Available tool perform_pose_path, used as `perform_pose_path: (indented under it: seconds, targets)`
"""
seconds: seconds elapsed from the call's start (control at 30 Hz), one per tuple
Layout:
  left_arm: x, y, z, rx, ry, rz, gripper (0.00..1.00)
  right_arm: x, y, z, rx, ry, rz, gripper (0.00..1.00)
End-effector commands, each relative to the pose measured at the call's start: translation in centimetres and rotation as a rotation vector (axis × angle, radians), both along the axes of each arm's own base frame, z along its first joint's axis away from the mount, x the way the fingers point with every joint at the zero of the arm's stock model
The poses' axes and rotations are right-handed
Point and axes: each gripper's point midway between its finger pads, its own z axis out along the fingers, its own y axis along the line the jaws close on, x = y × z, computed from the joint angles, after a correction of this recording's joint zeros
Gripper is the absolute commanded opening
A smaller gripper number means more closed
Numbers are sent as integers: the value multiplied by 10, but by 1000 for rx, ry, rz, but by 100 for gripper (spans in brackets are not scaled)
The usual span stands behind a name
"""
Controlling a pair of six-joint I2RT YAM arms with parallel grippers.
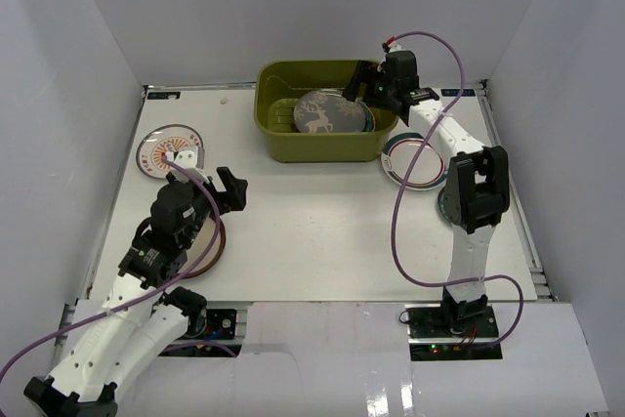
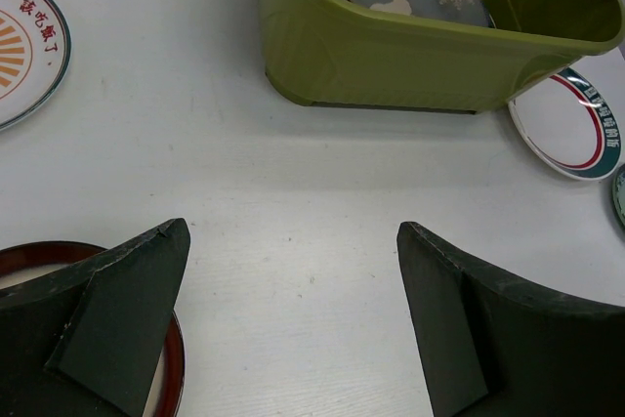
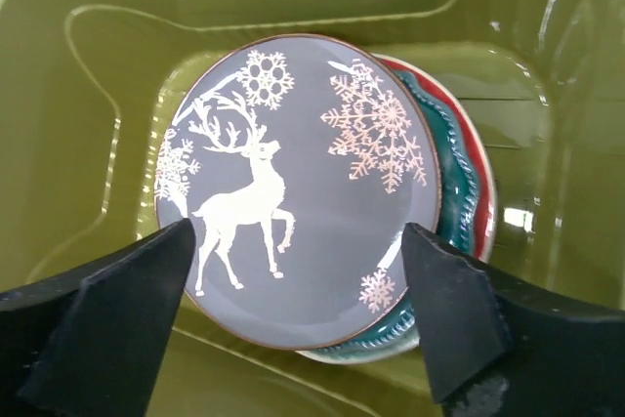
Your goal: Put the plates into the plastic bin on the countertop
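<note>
Over the far right corner of the plastic bin (image 1: 312, 144), my right claw (image 1: 376, 85) hangs with its jaws spread wide and nothing between them. In the wrist view both fingers (image 3: 107, 329) frame the stack below; I see no contact with it.

Bin contents, top down:
- grey plate (image 3: 293, 192), white deer and snowflakes, on top
- teal scalloped plate (image 3: 459, 212) under it, offset to one side, only the rim showing
- red plate (image 3: 480, 178) lowest, a thin arc of rim visible

The bin stands at the far middle of the countertop (image 1: 322, 231).

My left claw (image 1: 229, 192) sits high over the middle left part of the countertop. Its jaws are also fully apart and it grips nothing.

Plates outside the bin, all flat on the countertop:
- cream plate with dark red rim (image 2: 176, 358), partly under my left finger and arm
- white-orange sunburst plate (image 1: 168, 153), far left, well apart from the bin
- white green-ringed plate (image 1: 415, 158), just beside the bin's right wall; whether they touch I cannot tell
- small teal plate (image 2: 619, 197), only a sliver at the edge of the left wrist view, near my right arm
</note>
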Motion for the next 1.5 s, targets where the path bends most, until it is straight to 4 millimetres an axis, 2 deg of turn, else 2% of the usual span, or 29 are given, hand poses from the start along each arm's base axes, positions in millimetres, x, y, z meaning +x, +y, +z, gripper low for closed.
perform_pose_path:
  seconds: [0.0, 0.03, 0.1, 0.17, 0.2, 0.23, 0.27, 0.3, 0.33, 0.37, 0.4, 0.47, 0.5, 0.53, 0.57, 0.6, 0.63, 0.67, 0.7, 0.77, 0.8, 0.87, 0.97, 1.0, 1.13, 1.17, 1.23, 1.37, 1.47]
  targets:
    - [1, 2, 6, -13, -20, 13, 98, -6, -4, 70, -43, -154, 14, 95]
    - [2, 5, 7, -10, -23, 28, 98, -13, -3, 86, -39, -183, 23, 95]
    - [2, 7, 7, -13, -28, 41, 98, -33, 13, 99, -20, -214, 88, 92]
    - [3, 12, 10, -17, -35, 67, 98, -69, 28, 105, 33, -250, 143, 87]
    - [3, 13, 11, -20, -39, 74, 98, -93, 49, 100, 63, -245, 192, 84]
    - [3, 16, 12, -22, -45, 86, 98, -115, 60, 131, 137, -348, 222, 81]
    - [4, 19, 14, -26, -50, 104, 98, -153, 85, 82, 172, -241, 274, 71]
    - [3, 22, 14, -28, -54, 113, 98, -175, 98, 71, 207, -227, 299, 64]
    - [3, 25, 17, -34, -66, 126, 98, -189, 106, 83, 273, -289, 287, 61]
    - [3, 27, 19, -37, -73, 136, 98, -227, 126, 39, 273, -202, 332, 56]
    - [2, 30, 20, -38, -78, 155, 98, -245, 138, 26, 331, -145, 328, 54]
    - [1, 35, 25, -48, -98, 177, 98, -270, 157, 6, 391, -112, 354, 53]
    - [0, 39, 26, -50, -105, 197, 98, -289, 178, -15, 405, -41, 389, 53]
    - [0, 41, 28, -55, -110, 205, 98, -297, 189, -24, 412, -14, 405, 53]
    - [-3, 43, 31, -63, -125, 210, 98, -308, 210, -17, 444, -5, 452, 58]
    - [-4, 45, 33, -67, -132, 216, 98, -316, 224, -21, 456, 20, 487, 61]
    - [-4, 46, 33, -69, -137, 222, 98, -324, 240, -47, 436, 81, 517, 63]
    - [-5, 46, 33, -71, -141, 219, 98, -337, 255, -53, 432, 101, 551, 67]
    - [-6, 46, 34, -74, -145, 219, 98, -337, 274, -67, 425, 125, 562, 69]
    - [-5, 46, 33, -69, -141, 218, 98, -352, 295, -78, 438, 179, 605, 71]
    - [-5, 47, 32, -65, -139, 220, 98, -351, 308, -93, 433, 206, 608, 71]
    - [-5, 47, 30, -63, -135, 221, 98, -360, 321, -107, 420, 228, 612, 71]
    - [-5, 48, 29, -61, -131, 226, 98, -368, 339, -136, 371, 263, 607, 68]
    - [-5, 49, 29, -60, -133, 230, 98, -371, 341, -153, 347, 286, 601, 66]
    - [-5, 48, 31, -65, -137, 225, 98, -367, 350, -178, 301, 318, 555, 56]
    - [-6, 49, 32, -70, -142, 226, 98, -368, 353, -179, 299, 327, 554, 48]
    - [-7, 49, 31, -68, -143, 229, 98, -365, 353, -185, 296, 333, 533, 43]
    - [-7, 51, 32, -65, -144, 236, 98, -362, 345, -171, 312, 322, 514, 8]
    - [-8, 51, 33, -69, -151, 236, 98, -350, 316, -135, 384, 242, 468, 8]
